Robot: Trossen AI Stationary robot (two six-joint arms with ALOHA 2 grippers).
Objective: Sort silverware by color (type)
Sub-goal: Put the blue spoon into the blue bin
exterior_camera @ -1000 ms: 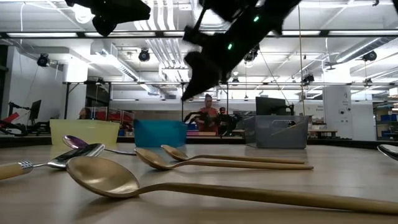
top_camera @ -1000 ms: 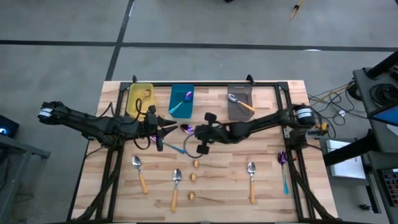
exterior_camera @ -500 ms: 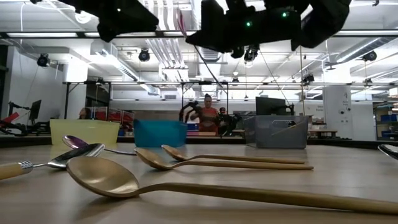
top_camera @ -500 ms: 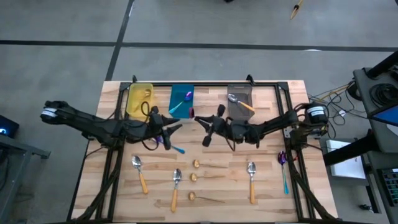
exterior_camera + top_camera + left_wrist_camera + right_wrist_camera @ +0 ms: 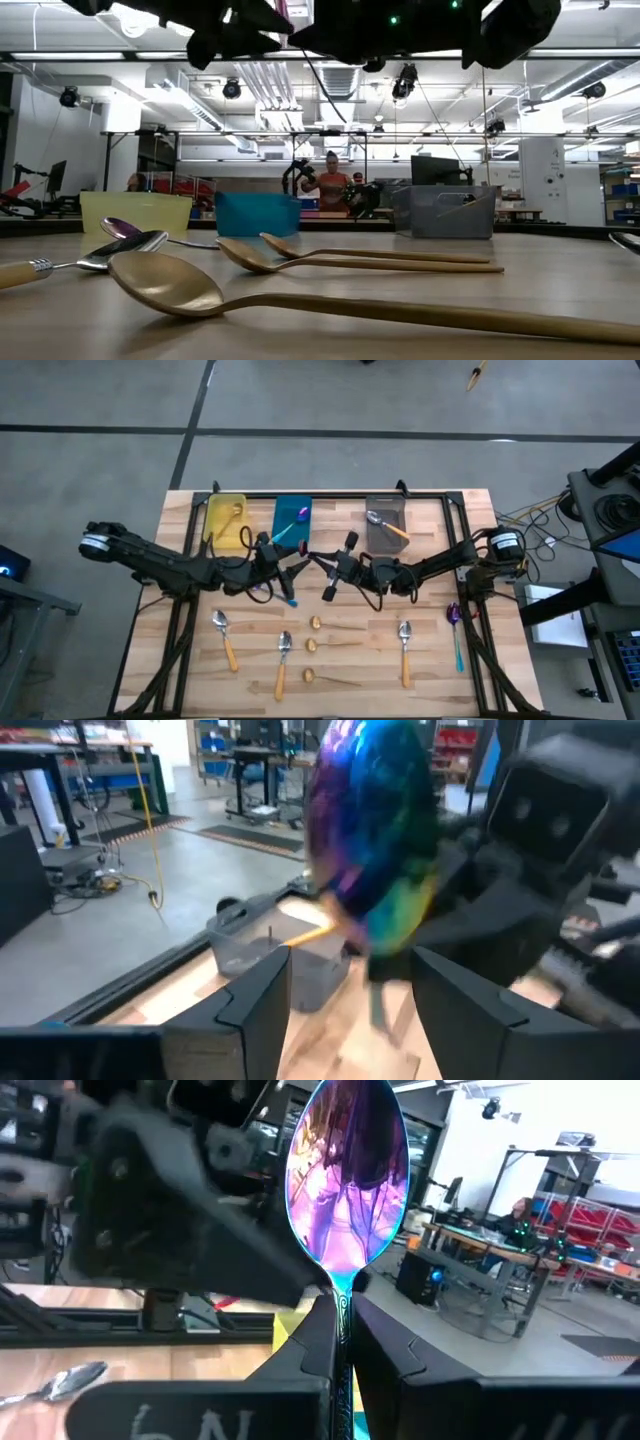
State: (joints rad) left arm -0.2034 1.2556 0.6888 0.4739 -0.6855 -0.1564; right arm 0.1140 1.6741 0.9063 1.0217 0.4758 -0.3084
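Where the arms meet at mid-table, the right gripper (image 5: pixel 343 1308) pinches the teal handle of an iridescent purple metal spoon (image 5: pixel 348 1175); the left gripper (image 5: pixel 352 960) gapes wide, empty. The yellow rectangular bin (image 5: pixel 212 522) holds a thin gold spoon (image 5: pixel 236 511), the blue rectangular bin (image 5: pixel 281 510) a purple teal-handled spoon (image 5: pixel 296 520), and the grey rectangular bin (image 5: pixel 399 507) a silver orange-handled spoon (image 5: pixel 386 526).

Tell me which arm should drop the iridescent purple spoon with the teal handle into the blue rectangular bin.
Probably the left. The right gripper is shut on the teal handle of the iridescent purple spoon, while the left gripper is open beside it, ready to take it. The blue rectangular bin is close by.
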